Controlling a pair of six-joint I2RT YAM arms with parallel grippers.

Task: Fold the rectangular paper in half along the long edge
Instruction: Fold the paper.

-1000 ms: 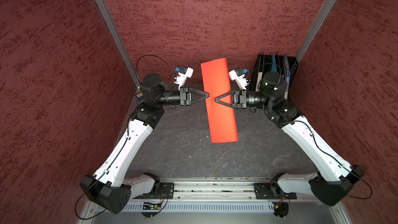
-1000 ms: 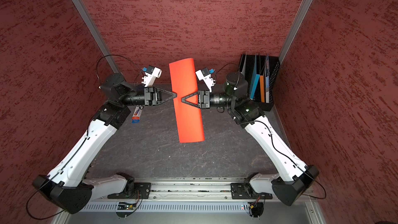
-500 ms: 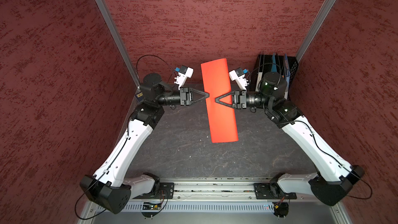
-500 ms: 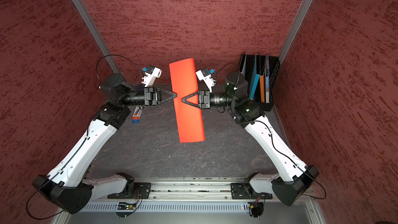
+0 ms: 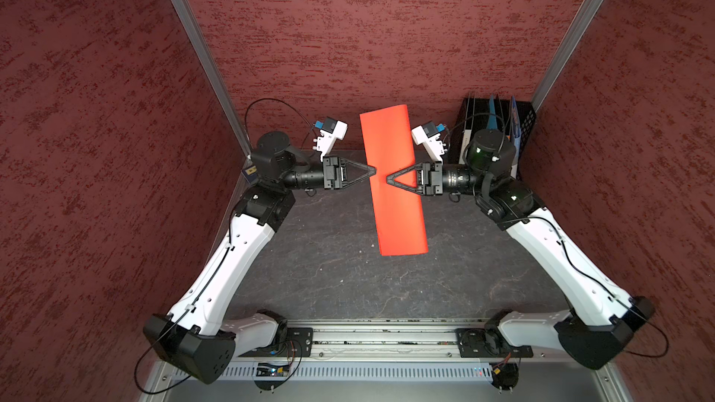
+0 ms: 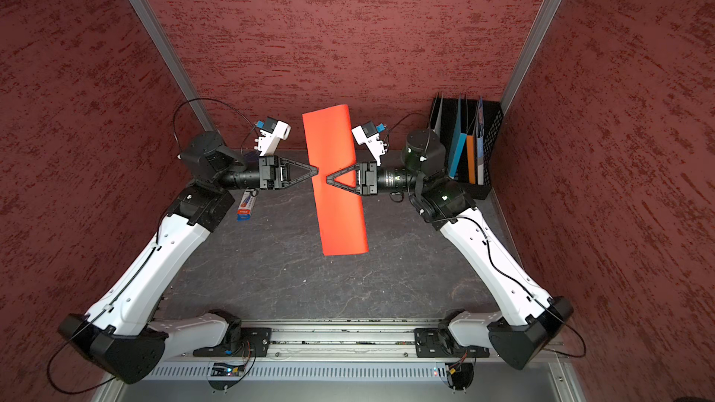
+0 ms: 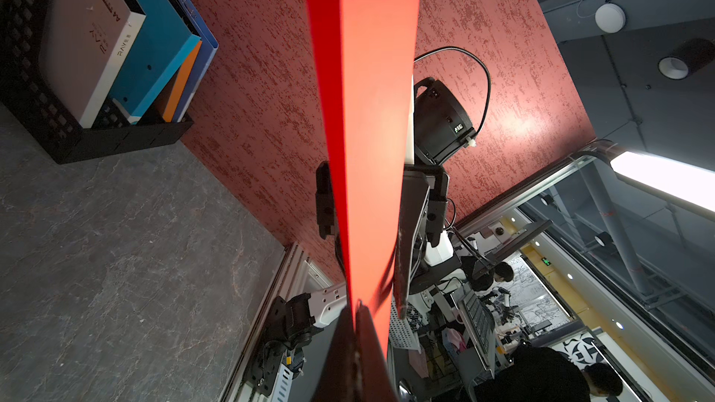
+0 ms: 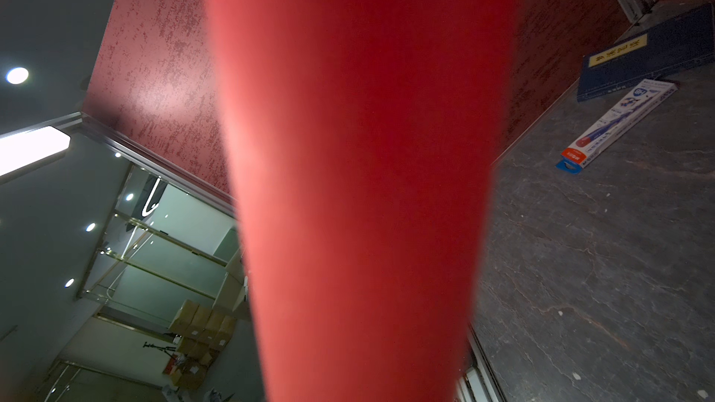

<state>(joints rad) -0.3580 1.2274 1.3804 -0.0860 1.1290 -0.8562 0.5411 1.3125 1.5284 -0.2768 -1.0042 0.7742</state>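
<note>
Two arms reach over the dark table point(image 5: 329, 264) and meet at the rectangular paper point(image 5: 398, 218), which hangs lifted off the table between them, long edges running front to back. The left hand point(image 5: 373, 172) is pinched closed on its left long edge. The right hand point(image 5: 388, 178) lies over the sheet; whether it grips cannot be told.

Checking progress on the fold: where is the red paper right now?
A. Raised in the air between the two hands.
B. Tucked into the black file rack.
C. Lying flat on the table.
A: the paper is up off the table, with the left hand pinching one edge and the right hand at the opposite edge.
</note>
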